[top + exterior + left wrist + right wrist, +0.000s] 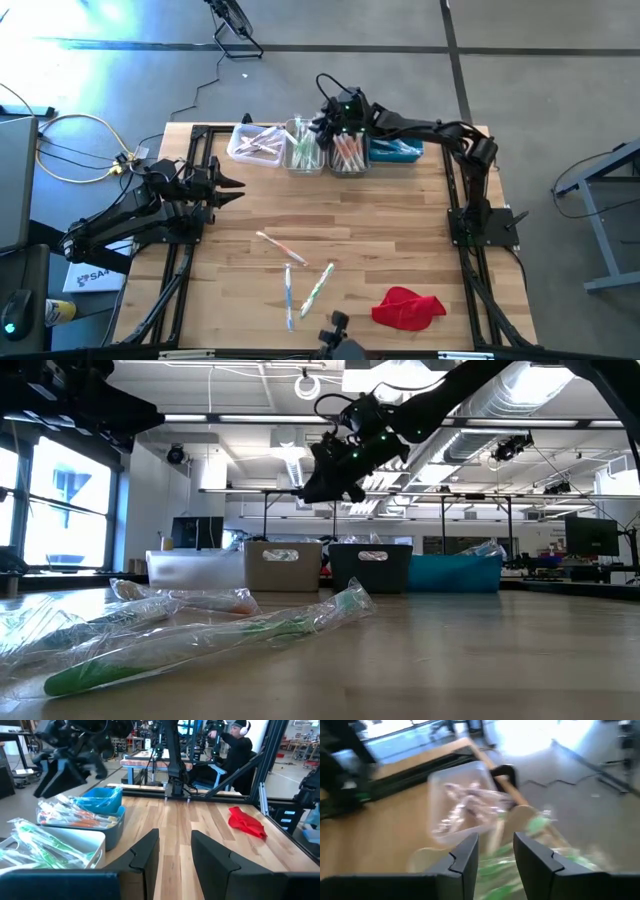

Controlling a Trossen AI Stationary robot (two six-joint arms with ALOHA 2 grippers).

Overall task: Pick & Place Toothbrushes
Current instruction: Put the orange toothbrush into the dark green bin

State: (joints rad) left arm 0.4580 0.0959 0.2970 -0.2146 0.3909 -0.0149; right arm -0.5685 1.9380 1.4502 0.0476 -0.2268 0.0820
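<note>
The wooden tabletop (380,215) carries a row of four bins along its far edge: a white bin (255,143), a beige bin (304,150), a grey bin (347,155) and a blue bin (395,151), set side by side and touching or nearly so. The white, beige and grey bins hold wrapped toothbrushes, sorted by handle colour: pale in the white bin, green in the beige bin, orange in the grey bin. The right arm reaches across from the right side of the tabletop, and the right gripper (335,118) hangs above the beige and grey bins, clear of their rims. Its fingers (466,857) stand apart with a narrow gap between them, and nothing is seen held between them. The left arm waits at the left edge of the tabletop, and the left gripper (232,186) points across the wood with its fingers (145,852) apart in a similar narrow gap, empty. A red cloth (408,307) lies crumpled near the front right corner. Three loose toothbrushes (300,275) in clear wrappers lie on the bare wood near the front centre, well apart from the bins and from both grippers.
</note>
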